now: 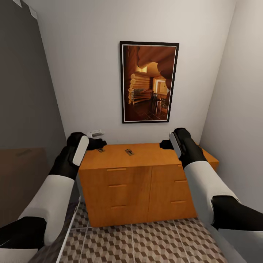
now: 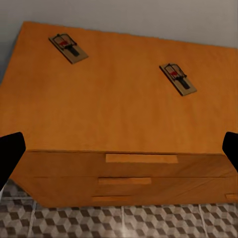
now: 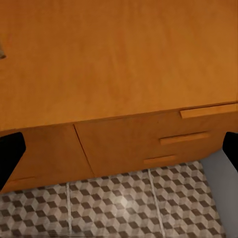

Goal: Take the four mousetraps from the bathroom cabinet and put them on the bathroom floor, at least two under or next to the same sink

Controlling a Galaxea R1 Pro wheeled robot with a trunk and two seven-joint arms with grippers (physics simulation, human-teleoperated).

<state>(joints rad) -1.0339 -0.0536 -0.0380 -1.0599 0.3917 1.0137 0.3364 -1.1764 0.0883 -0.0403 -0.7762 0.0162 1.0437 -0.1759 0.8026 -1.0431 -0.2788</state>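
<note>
Two mousetraps lie flat on the top of an orange-brown wooden cabinet (image 1: 120,182), one at the back left (image 1: 100,150) (image 2: 68,48) and one near the middle (image 1: 129,152) (image 2: 178,79). My left gripper (image 1: 98,143) (image 2: 119,151) hovers open short of the cabinet, well away from the left mousetrap. On the right, my right gripper (image 1: 165,144) (image 3: 119,153) is open too, with nothing between its fingers. The bathroom floor (image 1: 146,241) of cube-patterned tiles spreads in front of the cabinet. The bathroom sink is out of view.
The cabinet stands against a white wall under a framed picture (image 1: 149,82). A small white part of my left gripper shows against the wall. A dark grey wall (image 1: 22,109) closes in on the left and a pale wall on the right.
</note>
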